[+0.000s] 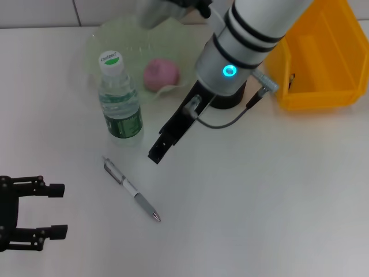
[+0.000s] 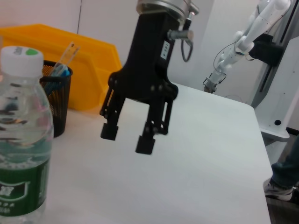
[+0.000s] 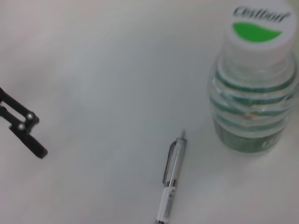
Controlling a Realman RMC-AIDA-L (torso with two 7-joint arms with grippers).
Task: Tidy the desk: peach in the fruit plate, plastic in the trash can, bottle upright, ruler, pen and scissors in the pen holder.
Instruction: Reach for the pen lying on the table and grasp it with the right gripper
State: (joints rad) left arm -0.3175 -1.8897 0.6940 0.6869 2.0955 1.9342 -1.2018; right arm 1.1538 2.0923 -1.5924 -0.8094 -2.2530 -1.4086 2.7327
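Pen (image 1: 131, 189), slim, silver-and-white, beside ribbed clear plastic bottle (image 1: 119, 99).

On the white cap (image 3: 258, 25) of the bottle (image 1: 120, 104) beside my right arm I read what looks like "Cestbon", in dark letters above a green patch. The print on its green label (image 2: 21, 189) is too small to read.

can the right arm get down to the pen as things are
Probably yes. The right pincer hangs open above the table, just beyond the pen, which lies flat with bare table around it; the upright bottle stands off to one side.
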